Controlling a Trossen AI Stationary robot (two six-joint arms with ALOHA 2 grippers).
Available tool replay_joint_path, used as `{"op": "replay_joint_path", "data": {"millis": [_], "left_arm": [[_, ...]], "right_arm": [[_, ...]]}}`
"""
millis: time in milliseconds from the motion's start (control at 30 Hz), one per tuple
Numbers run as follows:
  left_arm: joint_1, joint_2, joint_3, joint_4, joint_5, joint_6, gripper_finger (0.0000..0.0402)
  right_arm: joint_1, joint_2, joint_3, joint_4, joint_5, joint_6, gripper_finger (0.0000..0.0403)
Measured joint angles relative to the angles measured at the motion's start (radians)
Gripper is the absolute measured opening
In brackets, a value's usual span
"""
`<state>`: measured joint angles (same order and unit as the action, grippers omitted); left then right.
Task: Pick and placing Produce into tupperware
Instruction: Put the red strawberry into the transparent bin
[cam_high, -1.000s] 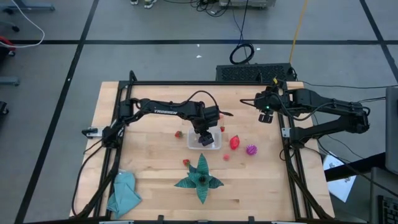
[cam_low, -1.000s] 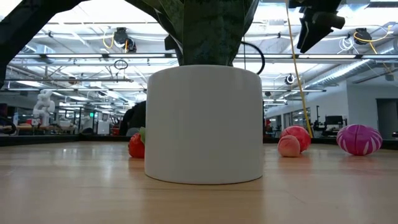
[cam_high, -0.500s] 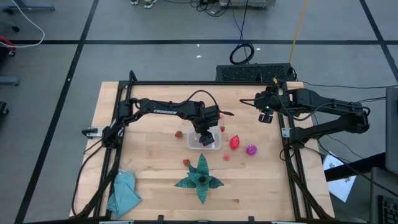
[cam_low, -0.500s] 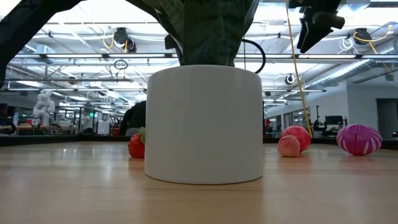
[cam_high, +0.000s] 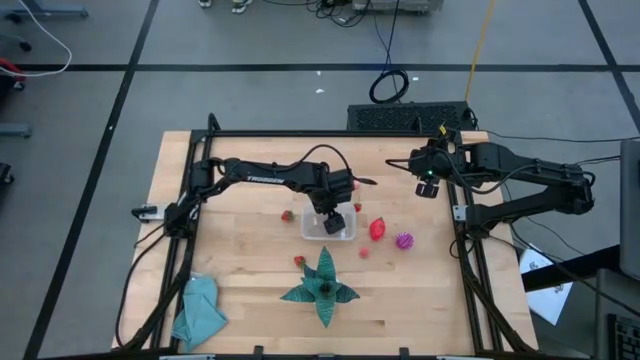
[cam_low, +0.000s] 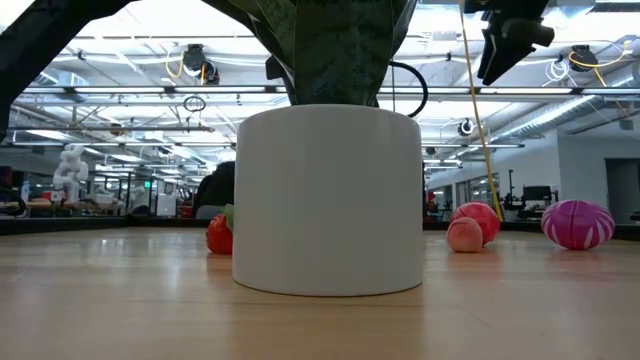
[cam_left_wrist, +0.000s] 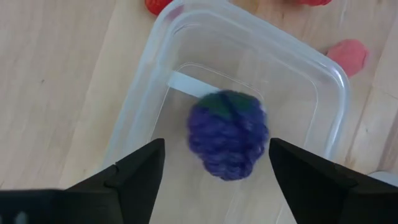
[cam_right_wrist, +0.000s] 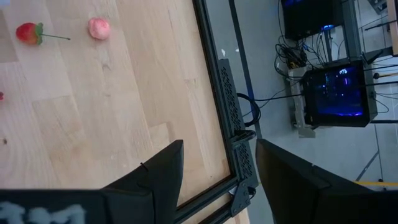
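Inside the clear tupperware (cam_left_wrist: 311, 68) lies a purple grape (cam_left_wrist: 227, 134); left gripper (cam_left_wrist: 214, 171) hovers spread above it, red fruit (cam_high: 377, 229) beside.

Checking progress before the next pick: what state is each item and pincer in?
Tupperware: open, no lid visible, upright on table.
Purple grape-like fruit: inside the tupperware, free between the fingers.
Left pincer: open, over the tupperware.
Right pincer: open, empty, parked at the table's edge.
Red fruit: on table, outside.
Spiky magenta ball: on table, outside.
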<state>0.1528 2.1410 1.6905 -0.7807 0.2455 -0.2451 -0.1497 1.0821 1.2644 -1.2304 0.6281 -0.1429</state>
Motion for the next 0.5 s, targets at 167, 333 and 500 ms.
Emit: {"op": "replay_joint_path", "data": {"millis": [167,333,500], "left_arm": [[0.003,-0.008,0.019,-0.021,-0.001,0.0,0.0296],[0.019,-0.061,0.099,-0.073,-0.06,0.024,0.0296],[0.03,-0.134,0.195,-0.182,-0.202,0.094,0.0296]], "right_arm": [[0.0,0.0,0.0,0.0,0.0,0.0,0.0192],[0.0,0.0,0.0,0.0,0.0,0.0,0.0192],[0.0,0.0,0.0,0.0,0.0,0.001,0.0192]]}}
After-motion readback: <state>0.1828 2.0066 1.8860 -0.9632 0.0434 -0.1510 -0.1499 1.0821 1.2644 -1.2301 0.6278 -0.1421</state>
